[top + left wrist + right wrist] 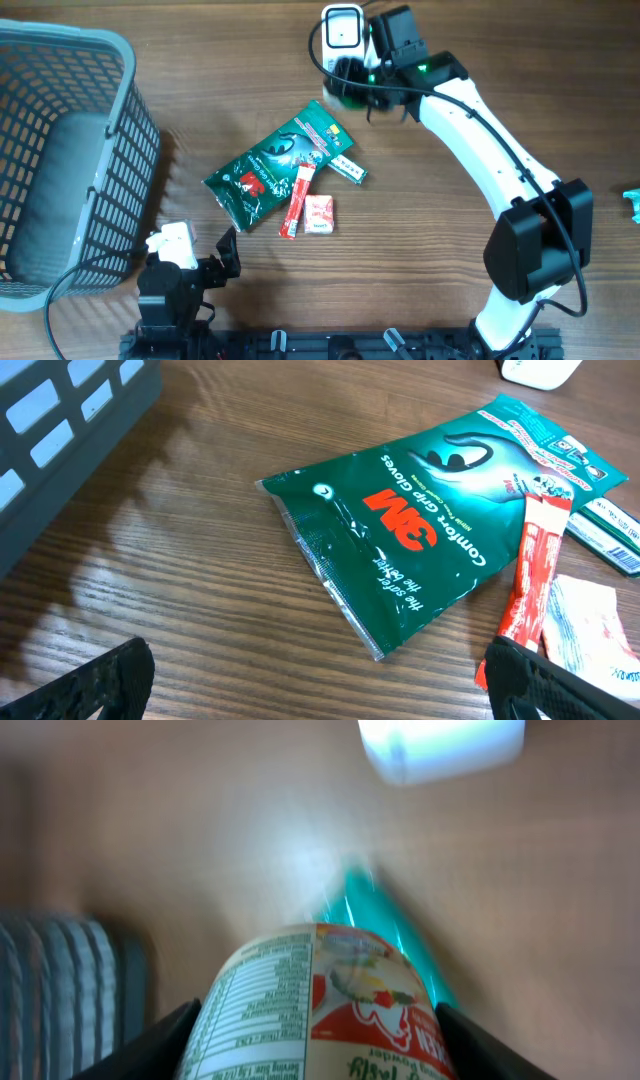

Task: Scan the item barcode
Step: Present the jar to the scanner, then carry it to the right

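Note:
My right gripper [350, 92] is shut on a round container [320, 1010] with a nutrition panel and a red-and-white label. It holds the container above the table, just below the white barcode scanner [342, 28]. In the right wrist view the scanner [440, 745] lies beyond the container, blurred; no barcode is discernible on the label. From above, the container is mostly hidden under the gripper. My left gripper [200, 250] rests at the near left edge. Its jaws [320, 685] are open over bare wood with nothing between them.
A green 3M glove bag [275, 165] [420, 530] lies mid-table. Beside it are a red stick sachet [298, 203], a small white packet [320, 215] and a green-white strip [348, 167]. A grey basket [130, 150] stands at the left. A teal object [632, 200] sits at the right edge.

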